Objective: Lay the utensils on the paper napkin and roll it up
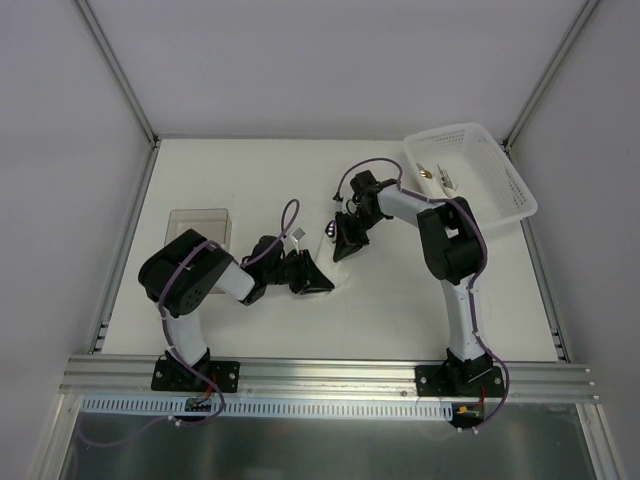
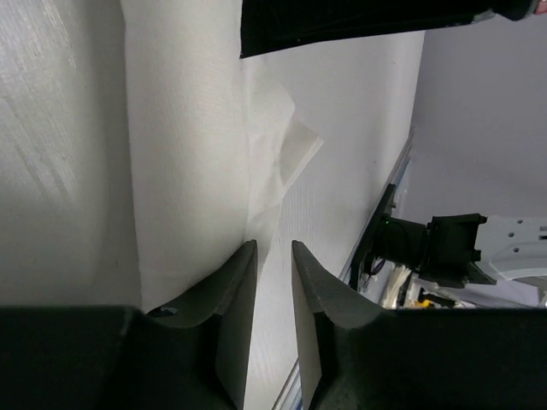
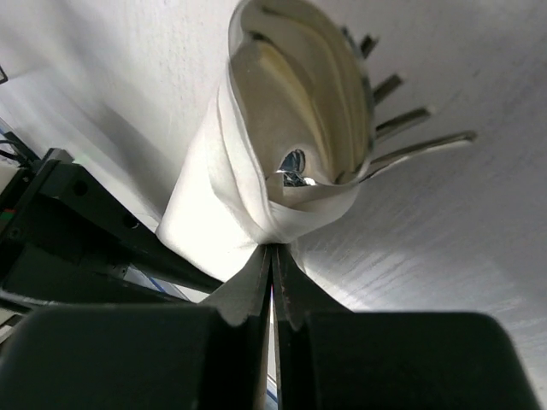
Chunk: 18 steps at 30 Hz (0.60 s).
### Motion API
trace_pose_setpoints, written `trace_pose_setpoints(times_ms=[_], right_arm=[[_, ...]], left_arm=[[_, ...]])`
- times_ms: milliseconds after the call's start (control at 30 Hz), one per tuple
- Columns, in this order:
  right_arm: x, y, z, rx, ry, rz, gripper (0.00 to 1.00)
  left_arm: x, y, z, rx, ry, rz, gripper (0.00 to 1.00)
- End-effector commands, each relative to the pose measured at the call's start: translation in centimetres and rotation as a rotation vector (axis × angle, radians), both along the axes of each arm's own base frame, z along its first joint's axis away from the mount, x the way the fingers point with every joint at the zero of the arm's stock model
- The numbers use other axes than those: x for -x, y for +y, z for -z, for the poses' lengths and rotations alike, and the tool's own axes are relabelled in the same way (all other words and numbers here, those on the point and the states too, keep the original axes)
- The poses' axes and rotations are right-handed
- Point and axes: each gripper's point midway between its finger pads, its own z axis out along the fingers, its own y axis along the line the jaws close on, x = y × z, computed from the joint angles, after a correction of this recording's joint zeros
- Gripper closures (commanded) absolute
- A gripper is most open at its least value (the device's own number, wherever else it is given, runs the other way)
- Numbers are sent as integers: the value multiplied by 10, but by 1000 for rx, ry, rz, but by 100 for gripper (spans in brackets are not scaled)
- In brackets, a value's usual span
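Cutlery sits inside the paper napkin (image 3: 218,201), which is curled into a loose tube on the table (image 3: 453,248) midway between the two arms. A fork (image 3: 410,115) pokes its tines out of the open mouth, and a spoon's bowl sticks out over it. The right gripper (image 3: 273,254) has its fingers pressed together on the lower lip of that mouth, clamped on the paper's edge. From this gripper the tube lies directly ahead, touching the fingertips. Its long axis slants off to the lower left in the wrist view, with the tines pointing right. The left gripper (image 2: 273,249) faces the roll from the other side with its fingers a narrow gap apart. A loose, creased corner of the napkin (image 2: 278,158) trails down toward that gap, but nothing looks pinched there — the paper seems to lie just ahead of the tips. The coming move probably turns on this: the free flap lies on the left gripper's side while the right one anchors the mouth, so tightening the roll would mean working across the tube's length, not along it. Off at the far right the white basket (image 1: 515,195) stands well apart.
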Motion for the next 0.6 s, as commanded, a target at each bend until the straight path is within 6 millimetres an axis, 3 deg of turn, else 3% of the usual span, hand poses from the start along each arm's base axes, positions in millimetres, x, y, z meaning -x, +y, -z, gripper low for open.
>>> trace_pose_setpoints(times_ms=[0,100,167,200,267,300,400,567], right_arm=[[-18,-5,13,55,-107,-42,97],[-16,-5,14,65,-116,-57,97],[-16,-6,14,72,-120,-60,97],[-16,-6,14,72,-121,-63,97],[-15,-5,14,74,-120,-66,97],[-16,-6,14,75,-121,-64,97],[-16,-5,15,80,-121,-65,97],[-17,-5,15,90,-122,-67,97]], left_arm=[[17,21,21,-117,42,-24,74],[7,21,-7,-171,-60,-8,67],[-8,16,-43,-175,-185,1,64],[-7,26,-38,-246,-164,-18,61],[-22,30,-62,-291,-236,-45,60],[-23,39,-58,-346,-223,-53,59],[-36,39,-75,-386,-265,-50,58],[-53,38,-54,-469,-242,-30,58]])
